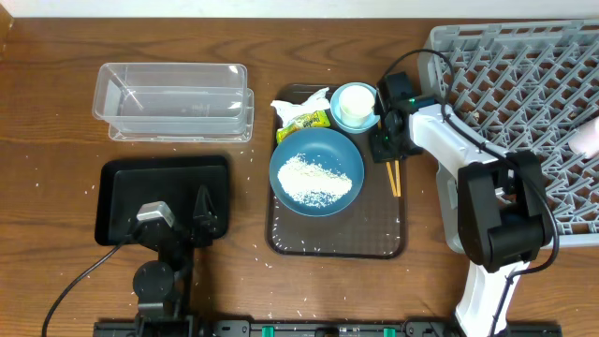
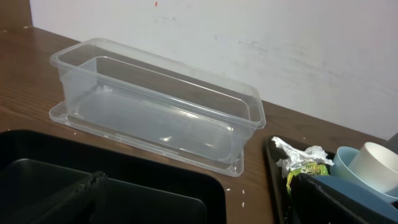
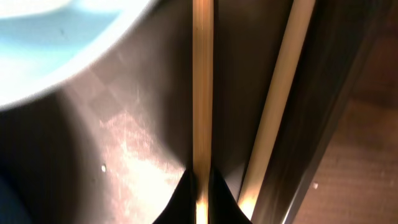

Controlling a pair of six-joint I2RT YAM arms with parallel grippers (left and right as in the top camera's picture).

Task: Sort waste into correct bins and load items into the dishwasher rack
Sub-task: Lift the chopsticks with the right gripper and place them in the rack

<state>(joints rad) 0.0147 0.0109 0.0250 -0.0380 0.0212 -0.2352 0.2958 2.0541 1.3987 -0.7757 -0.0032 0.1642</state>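
My right gripper point(image 1: 386, 153) is low over the right side of the brown tray and is shut on one thin wooden chopstick point(image 3: 202, 93); its fingertips point(image 3: 200, 186) pinch it. The second chopstick point(image 3: 280, 106) lies beside it on the tray. Both chopsticks point(image 1: 394, 178) show in the overhead view. A pale-blue cup point(image 1: 372, 118) holds a white cup point(image 1: 354, 103). The dark-blue bowl point(image 1: 348, 159) holds white rice point(image 1: 314, 176). The napkin point(image 1: 298, 102) and the yellow-green wrapper point(image 1: 311, 120) lie behind the bowl. My left gripper point(image 1: 201, 211) rests open over the black tray point(image 1: 122, 187).
The clear tub point(image 1: 173, 98) stands behind the black tray, and also shows in the left wrist view point(image 2: 155, 106). The grey rack point(image 1: 524, 103) fills the right side, with a pale pinkish object point(image 1: 588, 139) at its right edge. The brown tray point(image 1: 337, 239) holds the tableware. Loose rice grains dot the table.
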